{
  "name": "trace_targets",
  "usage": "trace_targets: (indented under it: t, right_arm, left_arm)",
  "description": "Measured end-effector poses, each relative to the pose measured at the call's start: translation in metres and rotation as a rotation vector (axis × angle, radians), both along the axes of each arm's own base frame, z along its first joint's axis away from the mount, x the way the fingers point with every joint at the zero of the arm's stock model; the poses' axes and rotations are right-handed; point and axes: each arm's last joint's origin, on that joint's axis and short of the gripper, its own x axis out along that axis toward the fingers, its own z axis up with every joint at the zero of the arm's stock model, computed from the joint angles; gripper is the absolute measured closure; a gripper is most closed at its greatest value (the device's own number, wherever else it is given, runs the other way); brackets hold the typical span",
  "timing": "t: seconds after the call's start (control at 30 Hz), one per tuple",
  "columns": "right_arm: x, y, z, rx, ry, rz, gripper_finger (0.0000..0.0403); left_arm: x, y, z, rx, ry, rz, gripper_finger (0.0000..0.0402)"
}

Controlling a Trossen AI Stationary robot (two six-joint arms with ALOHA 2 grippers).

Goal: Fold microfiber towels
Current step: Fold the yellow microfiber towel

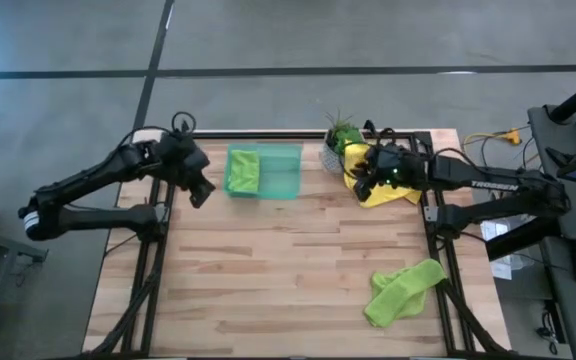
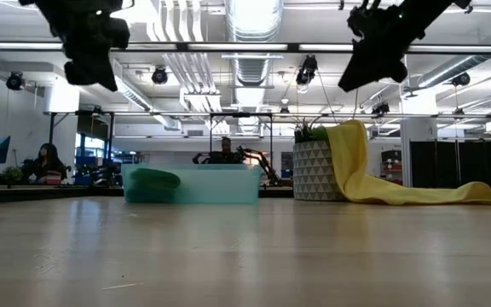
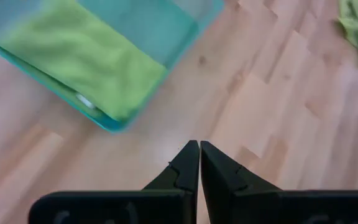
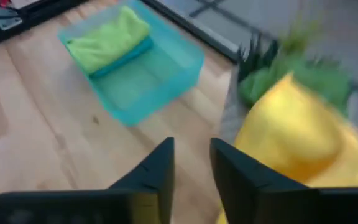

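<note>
High view: left pincer (image 1: 200, 190) just beside the green tray (image 1: 280, 172), fingers together, holding nothing. Inside the tray, a folded lime green towel (image 1: 243, 171) at the end nearest that pincer. Right pincer (image 1: 365, 182) over the yellow towel (image 1: 393, 190), which drapes from a plant pot (image 1: 334, 152) down onto the desk (image 1: 268, 270). Second lime green towel (image 1: 404, 291) crumpled well apart from both pincers, toward the desk's near right corner.

Low view: both pincers raised above the desk; yellow towel hanging off the patterned pot and trailing along the surface; people seated in the room behind.

Left wrist view: fingertips (image 3: 191, 158) pressed together, tray just ahead.

Right wrist view: fingers (image 4: 160, 165) slightly apart, empty, yellow towel close beside; the tray showing teal-blue beneath the lime towel in it.
</note>
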Motion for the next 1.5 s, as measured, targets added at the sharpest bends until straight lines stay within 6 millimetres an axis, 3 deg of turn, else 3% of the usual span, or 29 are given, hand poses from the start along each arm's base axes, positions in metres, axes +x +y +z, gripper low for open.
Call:
trace_targets:
  t: [0.1, 0.33, 0.5, 0.77, 1.03, 1.43, 1.5]
  right_arm:
    - [-0.006, -0.015, 0.003, -0.036, 0.045, -0.017, 0.0265]
    - [-0.013, -0.072, 0.012, -0.053, 0.211, -0.017, 0.0181]
    - [0.005, -0.107, 0.025, -0.105, 0.345, 0.11, 0.0171]
    - [0.038, -0.147, 0.019, 0.029, 0.65, 0.374, 0.0184]
    - [0.049, -0.163, 0.009, 0.107, 0.742, 0.425, 0.0223]
    - [0.044, -0.158, 0.006, 0.166, 0.761, 0.399, 0.0381]
    - [0.042, -0.157, 0.01, 0.161, 0.749, 0.392, 0.039]
  left_arm:
    - [0.0, -0.002, -0.011, -0.049, -0.016, -0.036, 0.0402]
    - [0.005, -0.001, -0.023, -0.112, -0.036, -0.062, 0.0402]
    - [0.008, -0.001, -0.027, -0.13, -0.04, -0.078, 0.0402]
    - [0.008, -0.002, -0.033, -0.145, -0.034, -0.086, 0.0402]
    - [0.008, -0.002, -0.033, -0.153, -0.038, -0.093, 0.0402]
    - [0.008, -0.002, -0.033, -0.146, -0.039, -0.1, 0.0402]
    - [0.008, -0.002, -0.033, -0.146, -0.04, -0.1, 0.0402]
